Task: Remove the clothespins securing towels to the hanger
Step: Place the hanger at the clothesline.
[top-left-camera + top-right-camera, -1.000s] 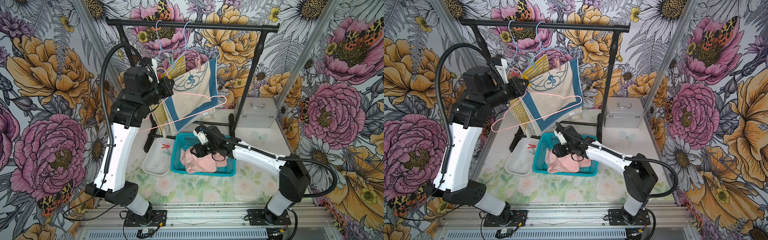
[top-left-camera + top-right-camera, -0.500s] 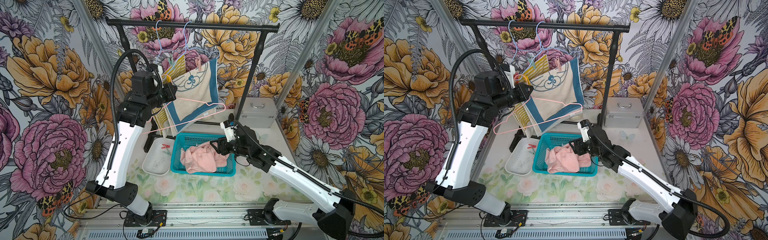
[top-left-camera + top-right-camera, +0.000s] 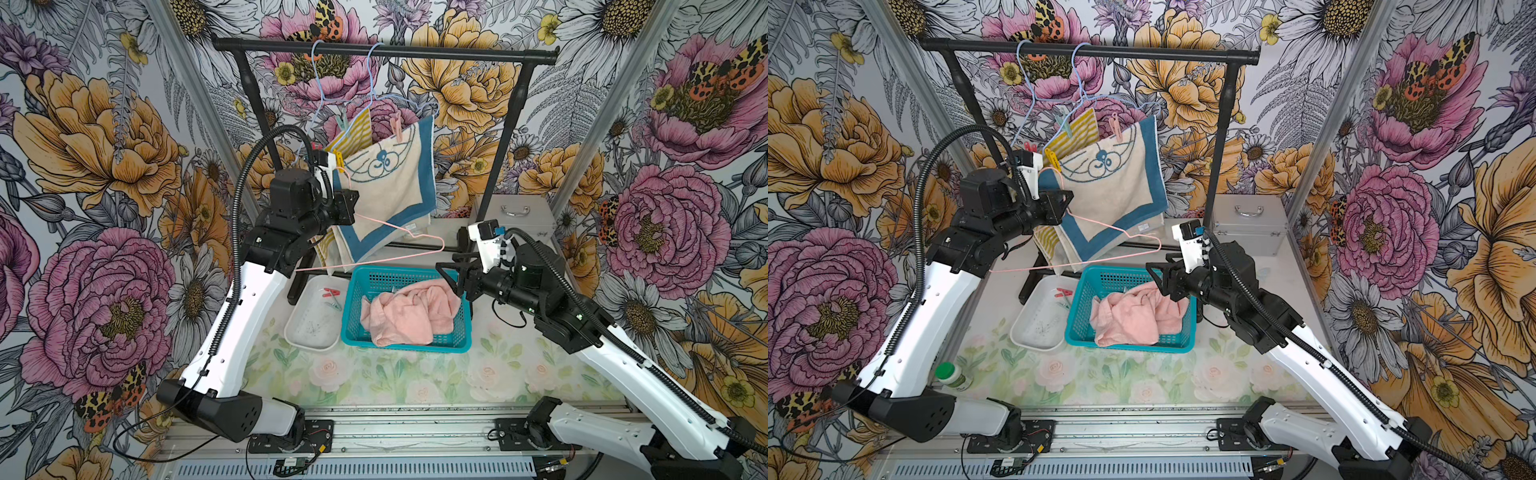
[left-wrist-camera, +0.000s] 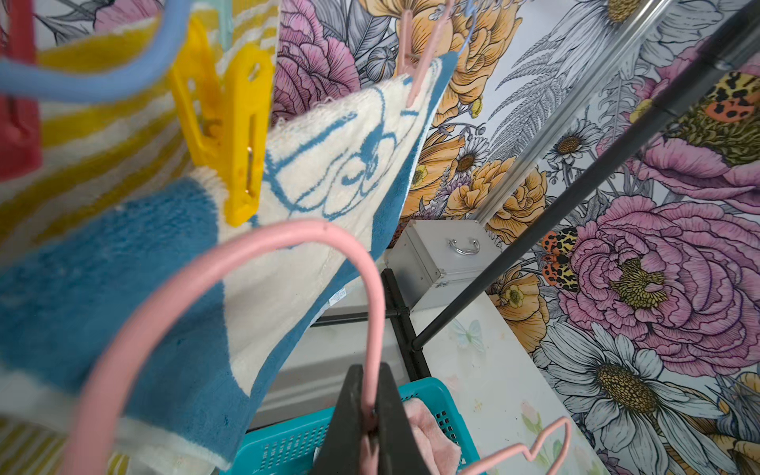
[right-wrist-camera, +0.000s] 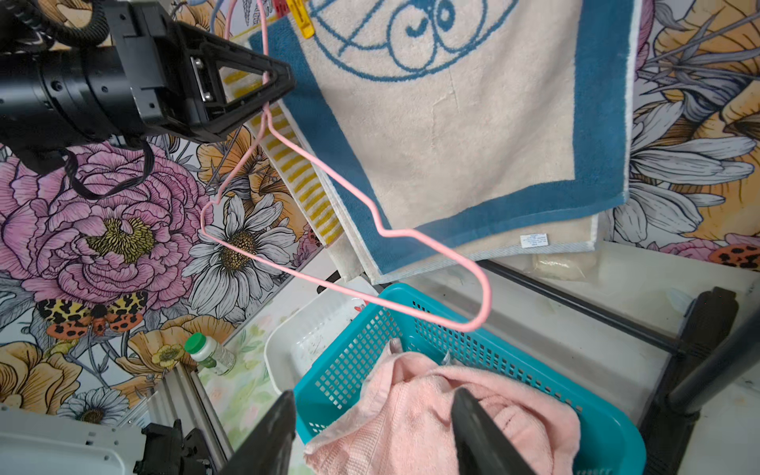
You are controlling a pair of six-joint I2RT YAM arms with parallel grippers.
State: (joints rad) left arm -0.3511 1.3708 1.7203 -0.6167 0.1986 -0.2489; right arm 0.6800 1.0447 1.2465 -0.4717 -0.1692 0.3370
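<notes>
Crossing cream towel, pink hanger, teal basket beneath, white tray beside

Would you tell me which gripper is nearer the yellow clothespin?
Left. The left gripper, shut on the pink hanger, is just below the yellow clothespin; the right gripper is open above the teal basket, far off.

The cream towel hung by a yellow clothespin and a pink clothespin, the striped towel behind it. The pink towel lay crumpled in the basket.
</notes>
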